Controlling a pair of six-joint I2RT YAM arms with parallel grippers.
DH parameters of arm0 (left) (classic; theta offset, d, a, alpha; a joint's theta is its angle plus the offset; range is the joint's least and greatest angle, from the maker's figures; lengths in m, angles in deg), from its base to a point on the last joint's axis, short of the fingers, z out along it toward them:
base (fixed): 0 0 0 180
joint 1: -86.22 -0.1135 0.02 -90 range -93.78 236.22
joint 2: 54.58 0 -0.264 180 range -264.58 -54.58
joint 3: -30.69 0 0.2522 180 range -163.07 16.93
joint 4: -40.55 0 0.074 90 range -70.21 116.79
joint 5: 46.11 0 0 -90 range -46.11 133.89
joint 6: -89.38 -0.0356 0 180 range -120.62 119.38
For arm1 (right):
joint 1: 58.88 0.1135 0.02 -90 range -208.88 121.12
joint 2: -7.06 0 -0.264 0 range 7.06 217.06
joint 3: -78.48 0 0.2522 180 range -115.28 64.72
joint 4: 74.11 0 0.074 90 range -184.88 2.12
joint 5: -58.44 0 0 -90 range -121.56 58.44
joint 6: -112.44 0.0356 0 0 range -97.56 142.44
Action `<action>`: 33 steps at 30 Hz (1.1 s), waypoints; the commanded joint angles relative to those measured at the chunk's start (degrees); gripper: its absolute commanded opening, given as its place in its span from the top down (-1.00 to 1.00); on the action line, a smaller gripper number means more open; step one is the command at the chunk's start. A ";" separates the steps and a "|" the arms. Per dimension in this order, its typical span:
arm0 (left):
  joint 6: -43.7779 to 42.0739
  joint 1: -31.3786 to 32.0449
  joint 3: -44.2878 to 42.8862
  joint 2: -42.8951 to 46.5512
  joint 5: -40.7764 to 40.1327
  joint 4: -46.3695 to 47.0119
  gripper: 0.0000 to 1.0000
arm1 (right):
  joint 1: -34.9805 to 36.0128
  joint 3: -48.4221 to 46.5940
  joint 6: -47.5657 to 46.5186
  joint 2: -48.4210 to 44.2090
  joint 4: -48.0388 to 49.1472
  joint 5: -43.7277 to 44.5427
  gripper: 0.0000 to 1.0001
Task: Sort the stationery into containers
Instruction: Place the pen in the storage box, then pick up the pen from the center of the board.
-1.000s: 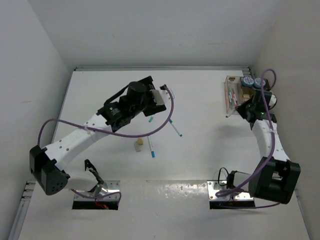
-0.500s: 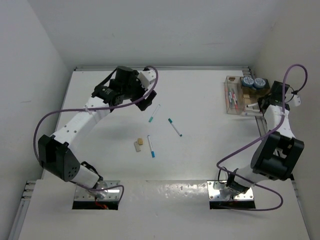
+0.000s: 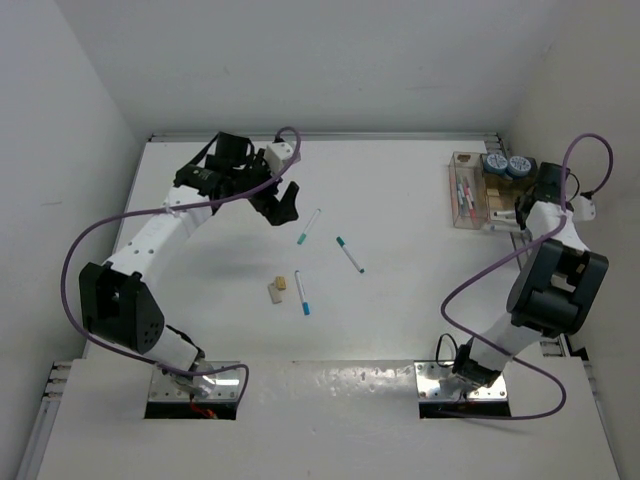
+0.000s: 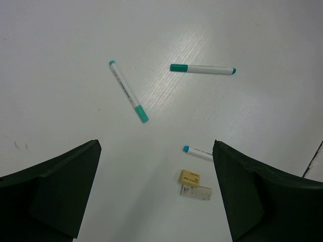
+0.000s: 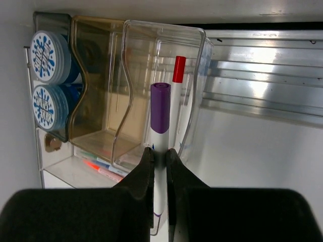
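Observation:
My right gripper [image 5: 159, 151] is shut on a white pen with a purple cap [image 5: 160, 108], held at the clear container [image 5: 166, 31]; a red-capped pen [image 5: 177, 75] lies inside it. The tan container [image 5: 96, 30] adjoins it, with two blue-grey rolls [image 5: 45, 50] beyond. In the top view this gripper [image 3: 515, 212] is at the containers' [image 3: 470, 195] right side. My left gripper [image 4: 156, 151] hangs open high above the table. Below it lie two teal pens [image 4: 128, 91] [image 4: 202, 69], a blue-capped pen [image 4: 198, 153], a tan block [image 4: 189, 177] and a white block [image 4: 197, 192].
A metal rail [image 5: 262, 85] runs along the right wall beside the containers. More pens [image 5: 101, 169] lie in a lower compartment. White walls enclose the table on the left, back and right. Purple cables [image 3: 110, 250] loop off both arms.
My left arm has come down a little and turned above the loose pens, still open. My right arm has carried the purple-capped pen to the right side of the containers.

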 commanded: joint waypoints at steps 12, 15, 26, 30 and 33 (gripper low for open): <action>-1.61 -3.95 -0.65 -0.91 5.57 -1.67 -1.00 | -0.81 -3.04 1.28 4.93 6.32 0.54 0.06; -1.70 -4.83 -0.65 -1.35 5.93 -1.58 -1.00 | -0.90 -3.48 -0.91 4.84 6.50 -1.48 -0.15; -1.00 -2.29 0.83 -4.33 -4.68 -0.88 -0.90 | 9.11 8.11 -33.11 -13.51 12.65 -9.31 -0.61; 1.64 2.10 2.24 -7.84 -10.24 1.48 -0.78 | 14.29 11.89 -40.63 -22.04 9.95 -15.88 -0.92; 3.75 4.65 2.68 -10.57 -13.40 4.12 -0.73 | 17.28 14.00 -42.57 -27.32 7.48 -17.92 -0.97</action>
